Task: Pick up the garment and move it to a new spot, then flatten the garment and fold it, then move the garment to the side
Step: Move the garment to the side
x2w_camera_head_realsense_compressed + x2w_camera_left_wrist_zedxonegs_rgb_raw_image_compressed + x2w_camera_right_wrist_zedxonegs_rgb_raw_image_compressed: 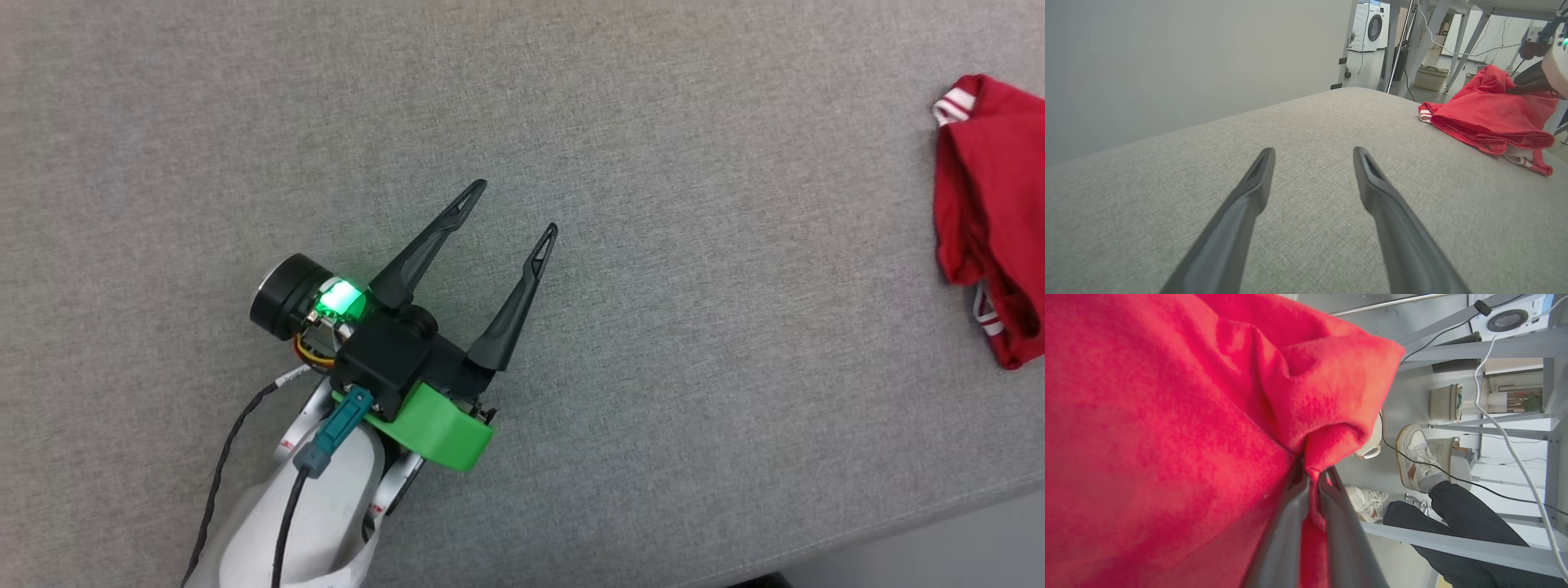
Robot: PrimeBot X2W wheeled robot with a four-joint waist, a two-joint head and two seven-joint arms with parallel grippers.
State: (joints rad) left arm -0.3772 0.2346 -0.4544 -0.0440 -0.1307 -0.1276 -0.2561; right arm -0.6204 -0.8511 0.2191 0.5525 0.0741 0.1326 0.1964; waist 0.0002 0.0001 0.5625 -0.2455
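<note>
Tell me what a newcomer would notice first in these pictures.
The bright red garment lies bunched at the far right of the grey table. The right hand is shut on a fold of it. The left hand hangs open over the bare table, left of the middle.

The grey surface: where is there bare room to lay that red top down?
Bare room runs from the open left gripper across to the garment, and over the grey surface beyond both. It is crowded at the right edge, where the garment lies bunched, pinched by the right gripper.
</note>
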